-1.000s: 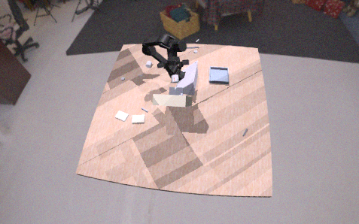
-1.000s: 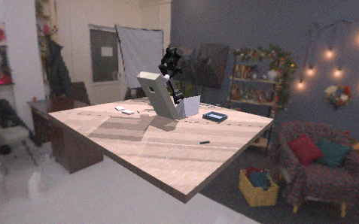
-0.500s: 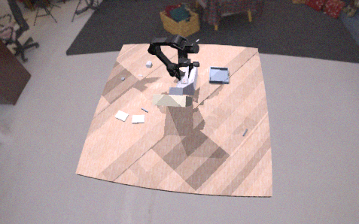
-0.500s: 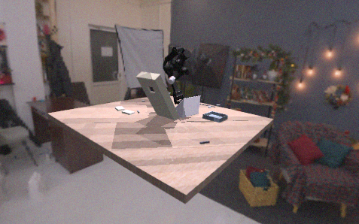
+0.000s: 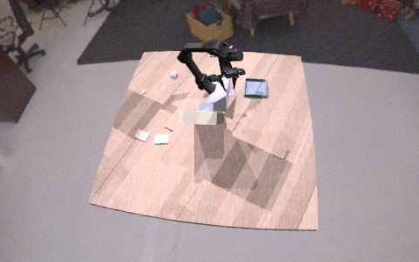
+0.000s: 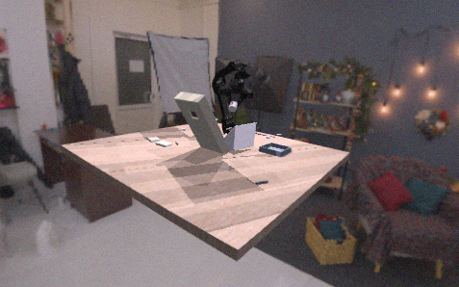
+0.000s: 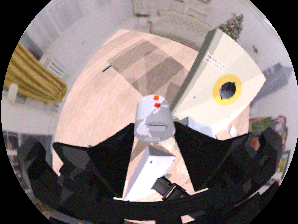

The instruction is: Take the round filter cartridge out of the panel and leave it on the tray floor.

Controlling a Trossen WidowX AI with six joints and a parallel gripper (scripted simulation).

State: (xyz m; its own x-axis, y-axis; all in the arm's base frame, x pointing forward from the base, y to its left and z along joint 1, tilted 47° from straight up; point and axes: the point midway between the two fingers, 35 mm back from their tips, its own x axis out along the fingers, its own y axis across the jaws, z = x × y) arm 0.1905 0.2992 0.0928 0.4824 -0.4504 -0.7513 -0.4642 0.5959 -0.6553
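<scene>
The filter cartridge, a pale grey cylinder with red marks, is out of the panel. My gripper is shut on it and holds it in the air. One narrow slot shows on its near face in the wrist view; the other cannot be made out. The leaning cream service panel has a dark, empty round hole inside a yellow ring. The dark blue tray stands on the table to the right of the gripper in the top and exterior views, apart from it.
A pale upright plate stands beside the panel, close to the arm. Two flat pale pieces and a small dark stick lie left of the panel. Another dark stick lies at the right. A small white block is behind left.
</scene>
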